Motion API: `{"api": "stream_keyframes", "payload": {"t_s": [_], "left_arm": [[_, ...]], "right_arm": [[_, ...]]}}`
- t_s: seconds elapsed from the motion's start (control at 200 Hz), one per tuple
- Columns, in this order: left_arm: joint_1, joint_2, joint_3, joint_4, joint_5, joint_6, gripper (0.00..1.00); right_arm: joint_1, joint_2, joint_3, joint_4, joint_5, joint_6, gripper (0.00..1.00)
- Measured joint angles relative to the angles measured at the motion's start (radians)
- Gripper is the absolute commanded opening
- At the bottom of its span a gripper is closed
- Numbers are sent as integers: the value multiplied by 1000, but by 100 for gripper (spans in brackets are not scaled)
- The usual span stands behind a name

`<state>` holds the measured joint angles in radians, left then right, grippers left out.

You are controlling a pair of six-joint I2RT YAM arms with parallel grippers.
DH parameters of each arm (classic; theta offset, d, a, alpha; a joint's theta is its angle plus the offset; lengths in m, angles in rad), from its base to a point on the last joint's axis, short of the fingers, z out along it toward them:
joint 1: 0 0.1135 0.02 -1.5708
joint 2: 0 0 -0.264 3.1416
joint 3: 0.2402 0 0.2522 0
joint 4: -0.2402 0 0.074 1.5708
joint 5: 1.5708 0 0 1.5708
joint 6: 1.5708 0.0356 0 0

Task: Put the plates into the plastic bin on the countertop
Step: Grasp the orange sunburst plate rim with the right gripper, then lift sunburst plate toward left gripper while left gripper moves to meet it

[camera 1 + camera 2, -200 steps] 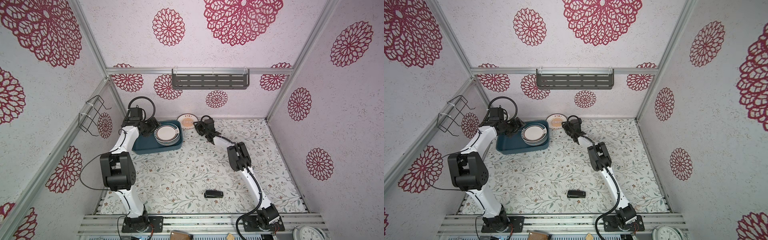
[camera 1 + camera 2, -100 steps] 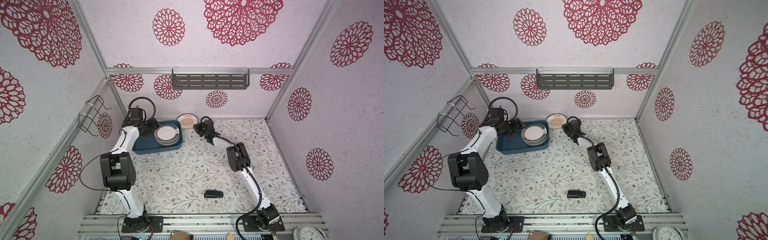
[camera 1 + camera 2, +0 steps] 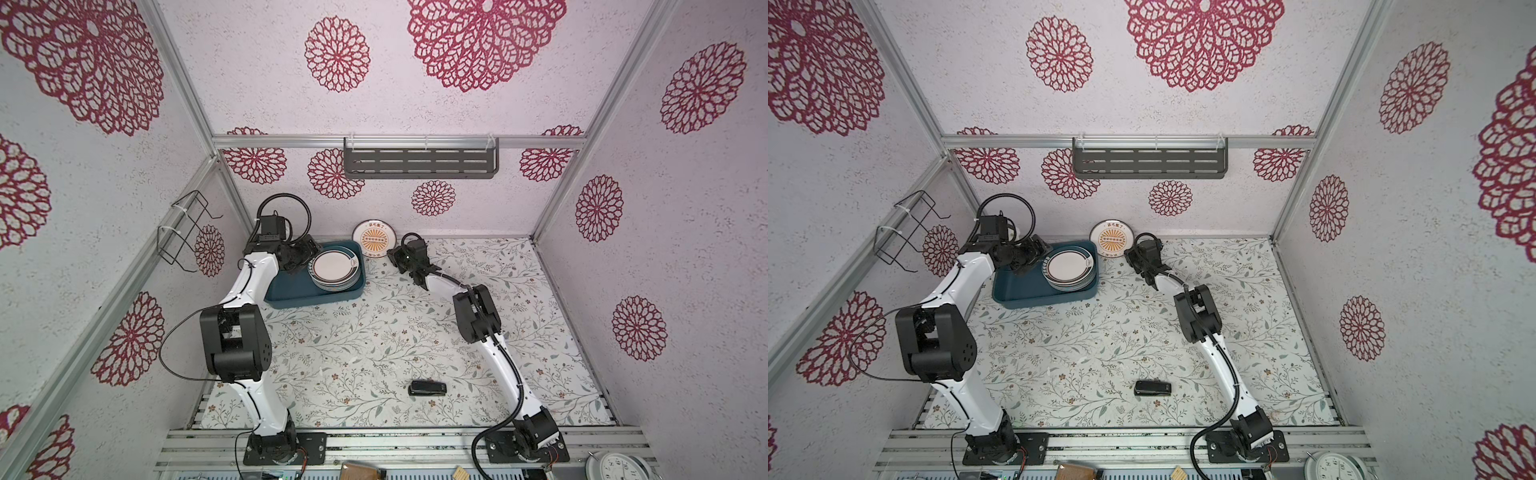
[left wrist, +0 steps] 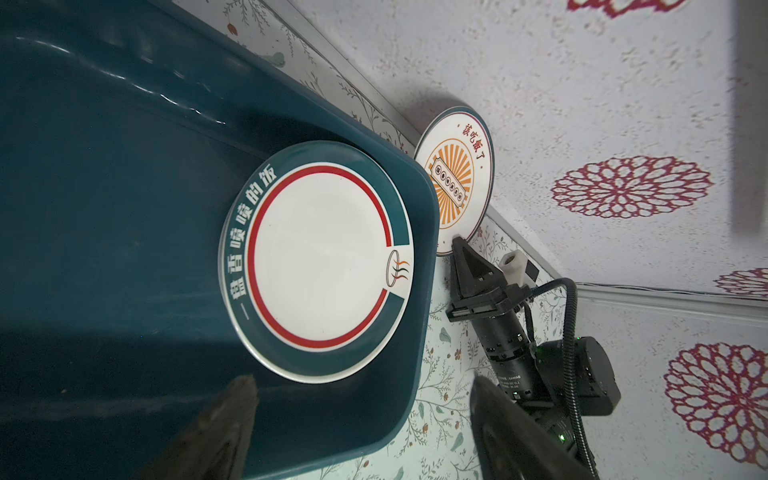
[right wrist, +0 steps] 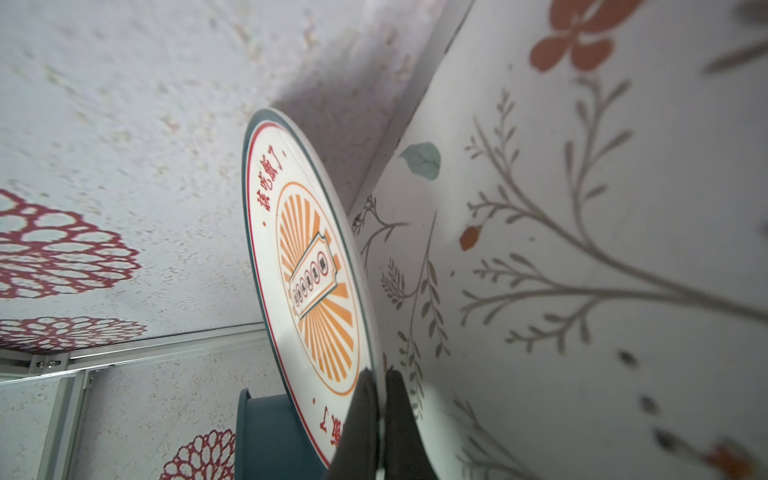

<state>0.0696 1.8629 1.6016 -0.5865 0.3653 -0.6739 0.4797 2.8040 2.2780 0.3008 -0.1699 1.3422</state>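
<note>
Beside one plastic bin (image 3: 307,293), one sunburst plate (image 3: 374,240)

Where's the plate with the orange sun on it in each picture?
A top view: the orange sunburst plate stands against the back wall, just right of the plastic bin.
A top view: the plate is in the same spot.
Left wrist: the plate is just past the bin's corner.
Right wrist: the plate is close up, seen nearly edge-on.
Shared landmark: the bin.
</note>
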Motion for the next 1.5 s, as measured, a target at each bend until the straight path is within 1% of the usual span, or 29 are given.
{"api": "stream_keyframes", "payload": {"t_s": [0.175,0.315,0.615,0.936,1.251,1.356,1.501], "left_arm": [[-3,-1,-4,20,6,-7,84],[-9,-23,-50,51,8,-15,84],[-18,-48,-83,88,21,-23,85],[-39,-151,-206,134,47,-27,87],[-76,-171,-288,165,106,-31,88],[-93,-171,-298,171,131,-31,88],[-123,-171,-303,187,169,-31,88]], "right_arm": [[-3,-58,-93,2,10,-20,0],[-10,-119,-185,-19,18,-61,0],[-21,-296,-488,50,33,-89,0],[-26,-476,-752,72,64,-127,0],[-26,-731,-1044,45,89,-175,0],[-26,-819,-1101,19,91,-186,0],[-28,-921,-1131,-31,87,-204,0]]}}
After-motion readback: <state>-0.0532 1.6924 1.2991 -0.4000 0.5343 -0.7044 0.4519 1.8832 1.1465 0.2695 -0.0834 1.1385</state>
